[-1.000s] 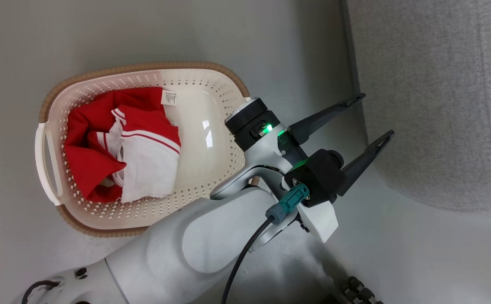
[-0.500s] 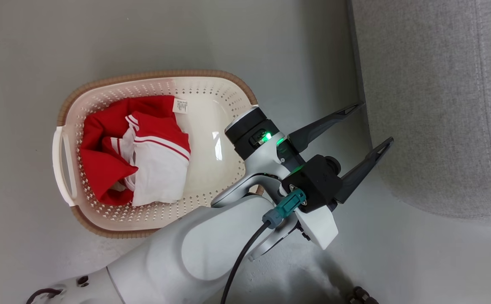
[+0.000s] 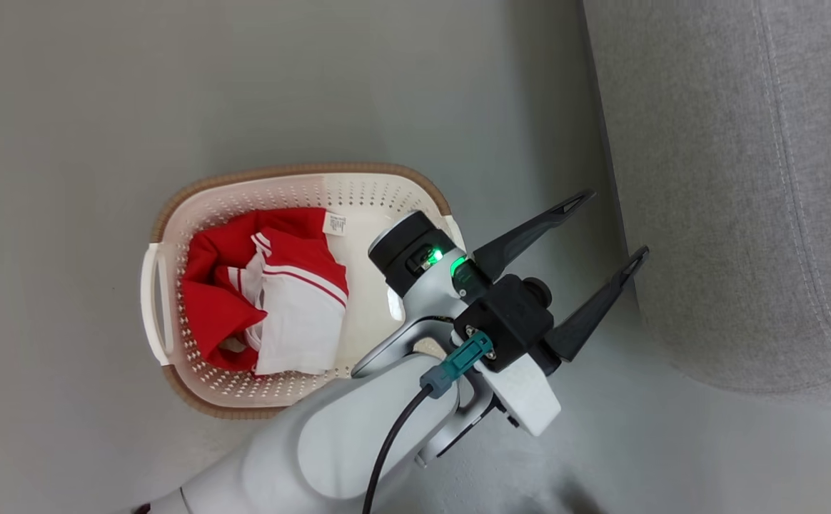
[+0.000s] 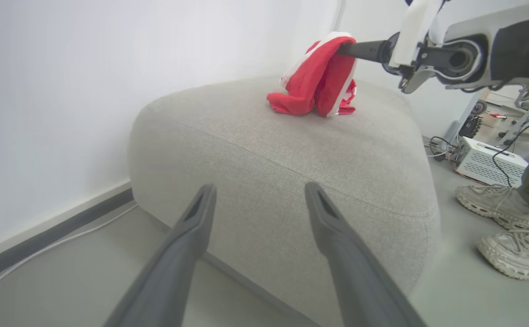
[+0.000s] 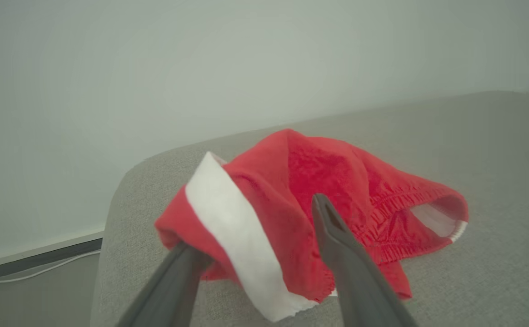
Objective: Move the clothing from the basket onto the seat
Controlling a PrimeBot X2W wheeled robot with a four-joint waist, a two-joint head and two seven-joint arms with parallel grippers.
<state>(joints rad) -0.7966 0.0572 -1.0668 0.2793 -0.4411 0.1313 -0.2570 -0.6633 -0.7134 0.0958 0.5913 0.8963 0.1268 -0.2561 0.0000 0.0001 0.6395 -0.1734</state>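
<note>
The cream basket (image 3: 301,171) stands on the grey floor with red-and-white clothing (image 3: 273,300) bunched in its left half. My left gripper (image 3: 615,223) hangs open and empty between the basket and the grey seat (image 3: 729,178); in the left wrist view it (image 4: 260,187) points at the seat's side (image 4: 291,150). One red garment (image 4: 319,81) lies on the seat top. Its upper part is draped over a finger of my right gripper (image 4: 360,47). In the right wrist view that gripper (image 5: 253,222) stands open, with the garment (image 5: 328,181) over its left finger and between both fingers.
A person's pale sneakers (image 4: 496,200) stand on the floor beside the seat's far corner, near a white equipment box (image 4: 487,159) with cables. A white wall with a dark baseboard (image 4: 51,231) runs behind the seat. My pale left forearm (image 3: 358,435) covers the basket's near right rim.
The whole head picture has shifted and the basket looks smaller and further right, so the camera has moved. The left gripper stays open but has risen a little beside the seat.
</note>
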